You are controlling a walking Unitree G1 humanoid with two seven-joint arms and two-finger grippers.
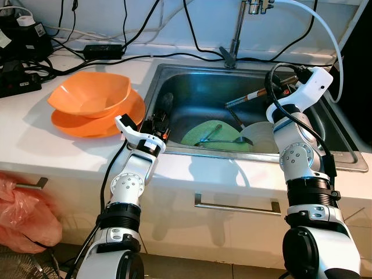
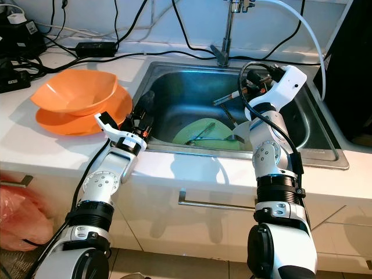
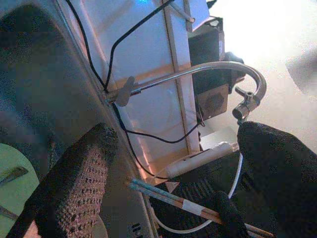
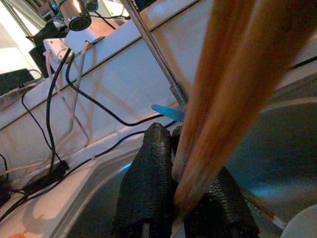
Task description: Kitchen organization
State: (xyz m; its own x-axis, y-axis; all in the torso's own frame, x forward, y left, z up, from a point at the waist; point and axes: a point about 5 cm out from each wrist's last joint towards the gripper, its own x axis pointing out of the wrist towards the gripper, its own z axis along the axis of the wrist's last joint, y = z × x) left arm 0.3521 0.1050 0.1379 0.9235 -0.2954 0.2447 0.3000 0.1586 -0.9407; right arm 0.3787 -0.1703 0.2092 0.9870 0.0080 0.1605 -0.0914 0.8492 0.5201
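My right gripper [image 1: 272, 91] hovers over the steel sink [image 1: 192, 87], shut on a pair of wooden chopsticks [image 1: 247, 99] whose free ends point left and down into the basin. In the right wrist view the chopsticks [image 4: 223, 74] run between the black fingers [image 4: 148, 188]. My left gripper [image 1: 165, 106] is open at the sink's left rim, nothing between its fingers [image 3: 74, 188]. On the sink floor lie a green plate [image 1: 203, 135] with a metal ladle [image 1: 224, 139] across it and a white dish [image 1: 261, 136] beside it.
An orange bowl [image 1: 90, 93] sits stacked on an orange plate [image 1: 99, 123] on the white counter left of the sink. Power strips and black cables [image 1: 20, 75] crowd the back left. The faucet [image 1: 235, 35] rises behind the sink. A red bag [image 1: 23, 215] hangs below the counter.
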